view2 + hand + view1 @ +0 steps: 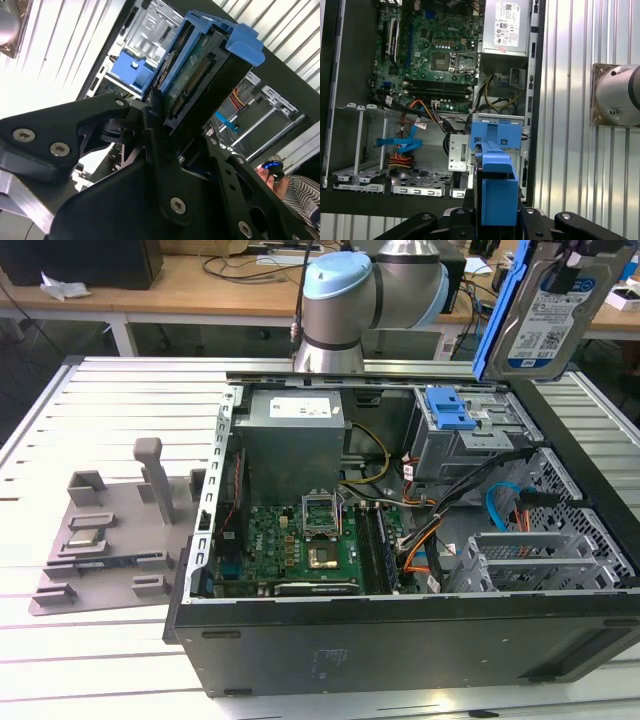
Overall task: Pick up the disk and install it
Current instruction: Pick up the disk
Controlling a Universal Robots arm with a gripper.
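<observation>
on a white slatted metal table (120,390) lies an open black computer case (400,640). the black gripper (160,116) clamps the silver, blue-framed rectangular disk (555,310), raised above the case's drive-bay end.

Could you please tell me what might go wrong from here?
The black gripper holds the silver hard disk in its blue plastic frame high over the open black computer case; a slip could drop it onto the grey metal drive cage. Loose blue and orange cables beside that cage might snag it.
</observation>
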